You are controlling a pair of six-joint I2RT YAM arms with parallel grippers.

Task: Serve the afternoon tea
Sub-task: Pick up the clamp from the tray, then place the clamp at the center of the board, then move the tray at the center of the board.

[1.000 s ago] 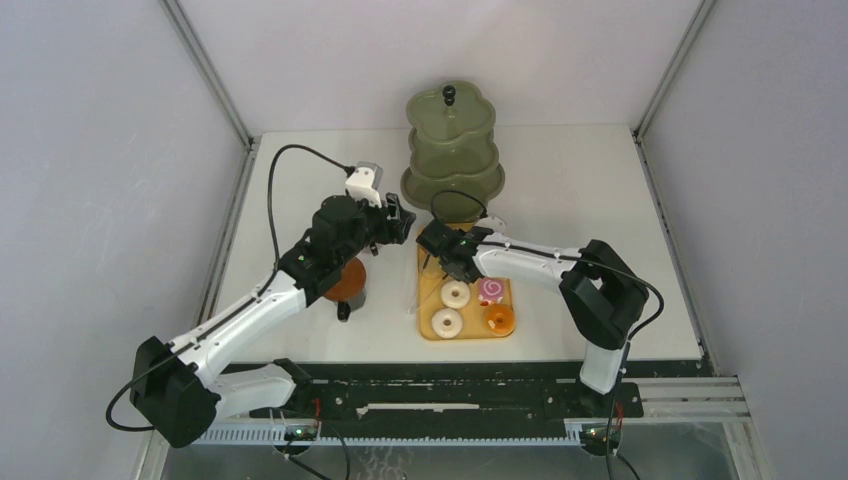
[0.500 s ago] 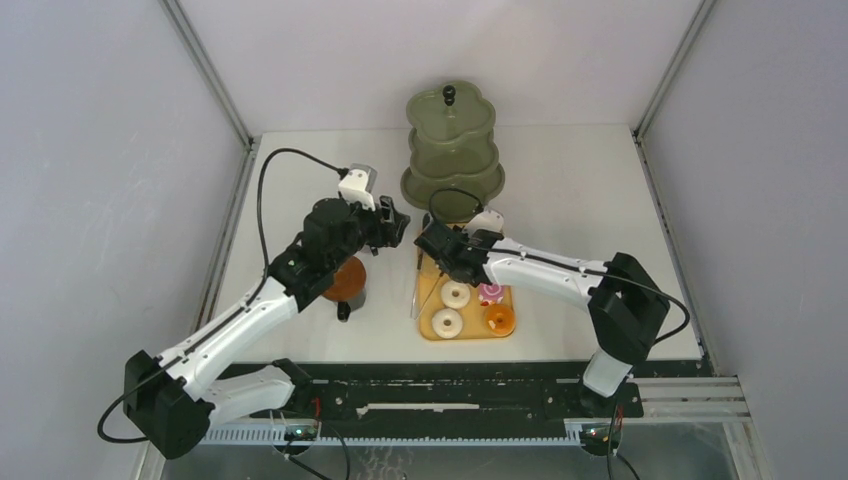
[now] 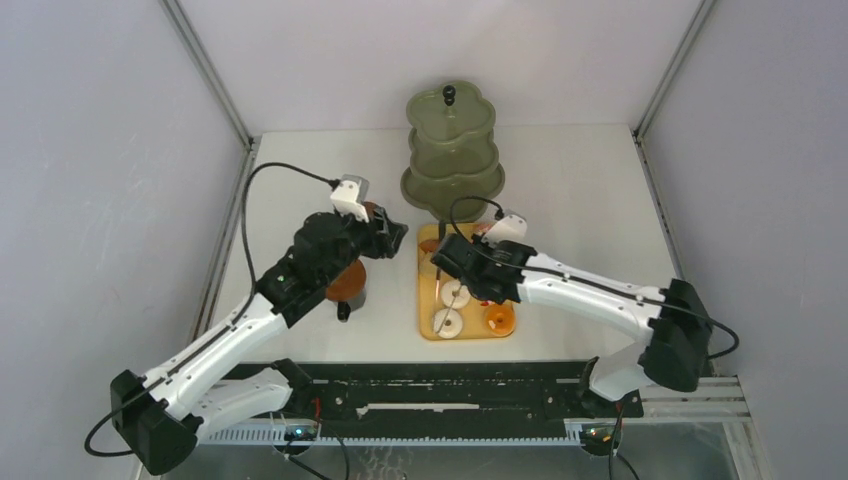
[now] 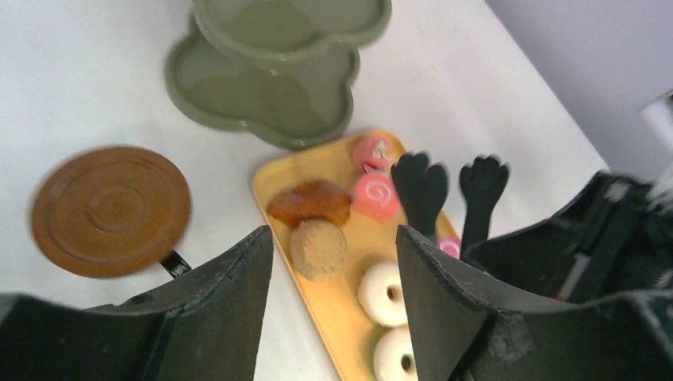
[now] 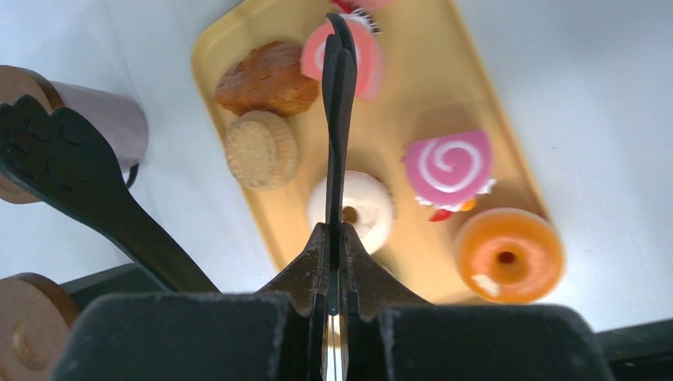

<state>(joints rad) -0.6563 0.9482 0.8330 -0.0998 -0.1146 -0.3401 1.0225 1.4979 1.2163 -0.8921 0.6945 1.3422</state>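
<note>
Stand sits at far centre of table, three tiers, black knob on top. Yellow tray lies just in front of it, far end just beside the bottom tier.

All the food is on the tray:
- Far left: brown bun, w/ a round tan bun next to it.
- Middle: white donut, w/ a second one nearer the arms.
- Right side: pink swirl cake.
- Far end: another pink cake.
- Near right corner: orange donut.

Cup stands on the table left of the tray, apart from it. Saucer looks to be lying on top of the cup. Right wrist view has another brown disc at its low left edge; can't tell what it is.

Left gripper hangs over the table betw. cup and the tray's far left corner. Its fingers are spread fairly wide w/ nothing betw. them, and the buns show through the gap.

Right gripper is over the tray, fingers pinched nearly together on the black tongs. One tong arm runs edge-on from the fingertips, over the white donut, toward the far pink cake. The other arm splays left past the tray edge toward the cup. Tongs stand open. Tong tips touching any food: can't tell.
</note>
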